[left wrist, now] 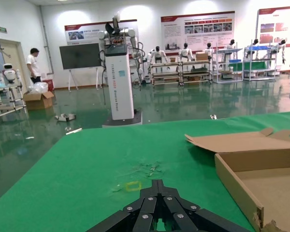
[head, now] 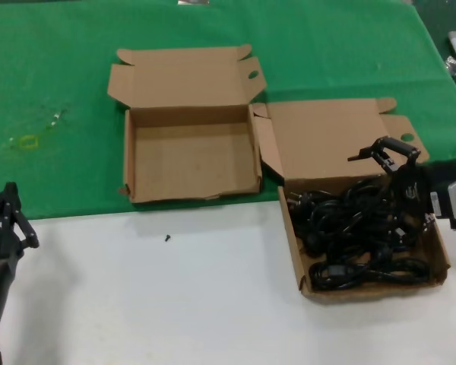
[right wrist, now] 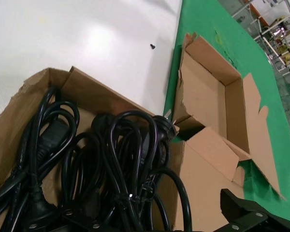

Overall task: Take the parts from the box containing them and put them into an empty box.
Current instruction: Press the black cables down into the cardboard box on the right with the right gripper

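The power cords (head: 361, 228) lie tangled in the cardboard box (head: 296, 251) at the right; they also show in the right wrist view (right wrist: 111, 164). My right gripper (head: 391, 190) is open over this box, one finger low among the cords and the other raised near the back lid; a cable loop stands between the fingers in the right wrist view (right wrist: 145, 217). The wide empty box (head: 133, 163) stands to the left on the green cloth, lid open, and shows in the right wrist view (right wrist: 203, 101). My left gripper (head: 11, 190) is shut and empty at the near left, also seen in the left wrist view (left wrist: 158, 183).
A small black bit (head: 167, 238) lies on the white table in front of the empty box. A yellow mark (head: 28, 141) is on the green cloth at the far left. The empty box's near wall (left wrist: 237, 191) is to the right of my left gripper.
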Action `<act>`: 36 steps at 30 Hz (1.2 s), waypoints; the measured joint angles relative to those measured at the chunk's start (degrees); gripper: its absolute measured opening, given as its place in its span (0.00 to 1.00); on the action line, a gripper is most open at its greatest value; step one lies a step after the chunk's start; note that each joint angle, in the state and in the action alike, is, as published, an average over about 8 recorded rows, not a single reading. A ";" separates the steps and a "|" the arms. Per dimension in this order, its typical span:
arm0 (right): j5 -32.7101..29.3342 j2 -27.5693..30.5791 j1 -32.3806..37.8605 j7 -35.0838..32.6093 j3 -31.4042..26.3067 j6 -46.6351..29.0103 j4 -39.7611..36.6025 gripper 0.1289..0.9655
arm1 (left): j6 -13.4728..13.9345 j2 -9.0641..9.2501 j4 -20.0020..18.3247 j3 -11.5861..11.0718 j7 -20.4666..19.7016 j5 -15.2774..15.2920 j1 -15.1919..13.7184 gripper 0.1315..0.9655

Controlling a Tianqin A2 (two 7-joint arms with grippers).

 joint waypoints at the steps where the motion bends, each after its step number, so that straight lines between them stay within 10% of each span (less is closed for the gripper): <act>1: -0.07 -0.15 0.16 -0.34 -0.02 0.02 -0.35 0.93 | 0.00 0.00 0.00 0.00 0.00 0.00 0.00 0.01; 19: -0.55 -0.72 1.11 -1.73 -0.08 -0.35 -2.44 0.67 | 0.00 0.00 0.00 0.00 0.00 0.00 0.00 0.01; 36: -0.64 -0.05 1.08 -0.47 0.19 -0.57 -1.57 0.19 | 0.00 0.00 0.00 0.00 0.02 0.00 0.00 0.01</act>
